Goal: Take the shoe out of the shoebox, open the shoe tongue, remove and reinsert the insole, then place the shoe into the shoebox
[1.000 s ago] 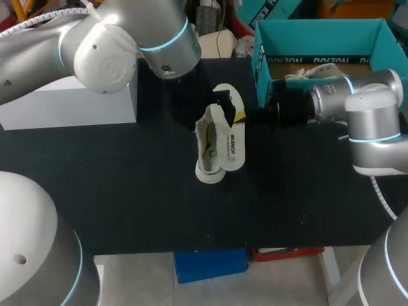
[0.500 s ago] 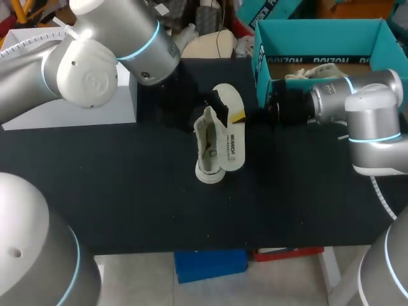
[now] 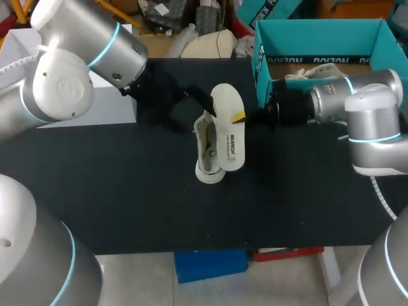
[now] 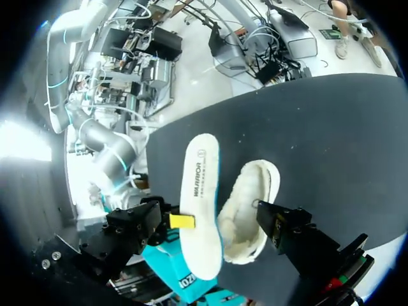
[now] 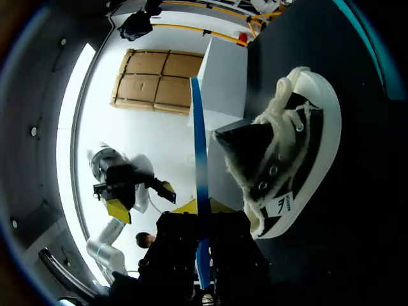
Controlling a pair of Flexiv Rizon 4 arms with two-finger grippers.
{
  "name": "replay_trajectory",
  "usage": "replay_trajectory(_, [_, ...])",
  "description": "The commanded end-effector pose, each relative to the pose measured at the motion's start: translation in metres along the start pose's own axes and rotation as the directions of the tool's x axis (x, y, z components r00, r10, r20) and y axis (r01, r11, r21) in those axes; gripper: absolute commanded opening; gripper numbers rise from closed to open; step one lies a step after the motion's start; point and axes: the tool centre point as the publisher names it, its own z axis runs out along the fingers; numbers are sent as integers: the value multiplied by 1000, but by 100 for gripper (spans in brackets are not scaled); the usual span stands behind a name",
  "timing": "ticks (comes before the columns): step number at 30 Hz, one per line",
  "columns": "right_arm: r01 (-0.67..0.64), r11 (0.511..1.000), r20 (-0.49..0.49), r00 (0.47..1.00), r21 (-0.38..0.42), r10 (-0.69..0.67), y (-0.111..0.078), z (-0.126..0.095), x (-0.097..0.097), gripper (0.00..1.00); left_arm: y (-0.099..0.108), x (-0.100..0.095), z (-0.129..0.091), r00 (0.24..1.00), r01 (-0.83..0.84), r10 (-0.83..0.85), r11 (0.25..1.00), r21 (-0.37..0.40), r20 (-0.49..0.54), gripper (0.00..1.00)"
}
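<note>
A black shoe [image 3: 208, 148] with a white sole and pale fleecy lining stands upright mid-table. A white insole [image 3: 229, 131] is held flat in the air above and beside it. My right gripper [image 3: 243, 117] is shut on the insole's edge, its arm coming from beside the teal shoebox [image 3: 306, 42]. In the right wrist view the insole [image 5: 200, 185] is a thin blue strip between that gripper's [image 5: 203, 262] fingers, the shoe [image 5: 290, 159] beside it. My left gripper [image 3: 194, 105] hangs open just behind the shoe; in its own view the insole [image 4: 199, 204] and shoe [image 4: 250, 210] lie ahead of it.
The shoebox stands open at the back right with a second laced shoe [image 3: 313, 71] inside. A white box [image 3: 95, 105] sits at the back left under my left arm. Dark tabletop [image 3: 159, 210] stretches out in front of the shoe.
My left arm has drawn back to the left and away from the shoe, uncovering more of the insole. The right arm, insole and shoe have stayed put.
</note>
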Motion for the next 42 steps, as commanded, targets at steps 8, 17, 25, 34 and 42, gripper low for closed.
replay_trajectory(8, [-1,1000,2,1000,1,1,0,0,0,0,-9,16,0,866,135,-98,990,-40,491,100])
replay_trajectory(17, [-1,1000,2,1000,1,1,0,0,0,0,-16,22,6,833,94,7,984,-153,553,100])
replay_trajectory(25, [-1,1000,2,1000,1,1,0,0,0,0,-9,30,12,762,129,14,976,-174,647,100])
replay_trajectory(34, [-1,1000,2,1000,1,1,0,0,0,0,10,28,35,743,120,20,980,-162,669,99])
replay_trajectory(42, [-1,1000,2,1000,1,1,0,0,0,0,24,14,60,721,66,55,987,-147,690,78])
